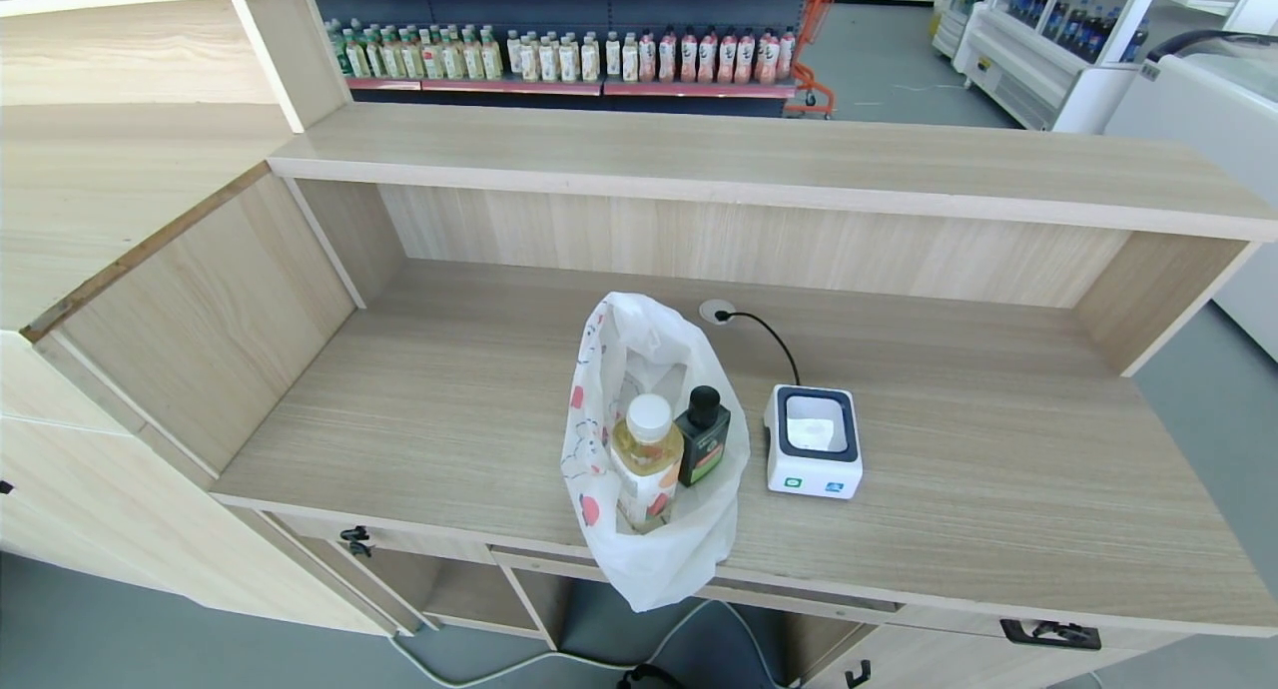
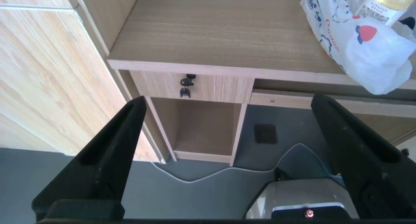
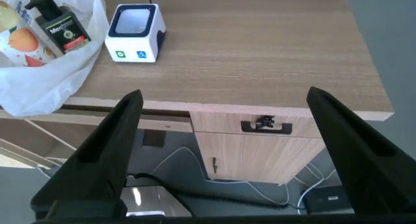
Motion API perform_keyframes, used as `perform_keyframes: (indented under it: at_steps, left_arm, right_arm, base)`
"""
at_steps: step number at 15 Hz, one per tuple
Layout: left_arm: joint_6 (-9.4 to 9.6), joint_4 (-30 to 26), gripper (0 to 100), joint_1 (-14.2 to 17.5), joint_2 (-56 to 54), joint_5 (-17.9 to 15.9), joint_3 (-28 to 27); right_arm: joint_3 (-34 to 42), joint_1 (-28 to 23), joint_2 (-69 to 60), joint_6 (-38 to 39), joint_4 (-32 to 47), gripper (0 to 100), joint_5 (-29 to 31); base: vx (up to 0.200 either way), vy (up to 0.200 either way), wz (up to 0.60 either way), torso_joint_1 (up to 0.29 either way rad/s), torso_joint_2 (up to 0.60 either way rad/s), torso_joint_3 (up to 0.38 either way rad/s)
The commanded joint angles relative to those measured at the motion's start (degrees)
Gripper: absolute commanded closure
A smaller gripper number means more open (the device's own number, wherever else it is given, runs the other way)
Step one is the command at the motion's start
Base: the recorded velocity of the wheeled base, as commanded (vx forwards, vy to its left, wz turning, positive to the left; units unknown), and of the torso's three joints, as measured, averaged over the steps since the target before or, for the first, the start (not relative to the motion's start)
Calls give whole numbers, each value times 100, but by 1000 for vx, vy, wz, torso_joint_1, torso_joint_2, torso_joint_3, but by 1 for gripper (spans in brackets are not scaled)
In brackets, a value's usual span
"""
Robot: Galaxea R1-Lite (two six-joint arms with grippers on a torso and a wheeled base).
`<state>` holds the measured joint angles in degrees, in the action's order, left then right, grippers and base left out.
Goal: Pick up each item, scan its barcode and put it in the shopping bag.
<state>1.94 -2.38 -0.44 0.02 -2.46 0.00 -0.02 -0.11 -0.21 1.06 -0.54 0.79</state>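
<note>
A white printed shopping bag (image 1: 639, 529) stands at the counter's front edge. Inside it are a yellow juice bottle with a white cap (image 1: 647, 456) and a dark bottle with a black cap (image 1: 703, 435). The white barcode scanner (image 1: 813, 440) sits just right of the bag, its cable running back to a hole in the counter. My left gripper (image 2: 234, 159) hangs open higher than and in front of the counter, left of the bag (image 2: 354, 36). My right gripper (image 3: 224, 156) is open too, above counter height in front of the counter, with the scanner (image 3: 134, 32) and bag (image 3: 45, 68) beyond it.
The wooden counter (image 1: 998, 469) has a raised back shelf and side walls. Drawers with black handles (image 1: 1048, 632) and open cubbies lie under its front edge. Cables hang below. Store shelves with bottles (image 1: 559, 55) stand far behind.
</note>
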Motion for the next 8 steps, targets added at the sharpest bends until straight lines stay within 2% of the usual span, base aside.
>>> perform_keyframes:
  at_steps: [1, 8]
  left_arm:
    - [0, 0, 0, 0, -2, 0, 0]
    - [0, 0, 0, 0, -2, 0, 0]
  right_arm:
    - [2, 2, 21, -1, 1, 0, 0]
    - [2, -7, 21, -1, 1, 0, 0]
  base:
    - [0, 0, 0, 0, 0, 0]
    - [0, 0, 0, 0, 0, 0]
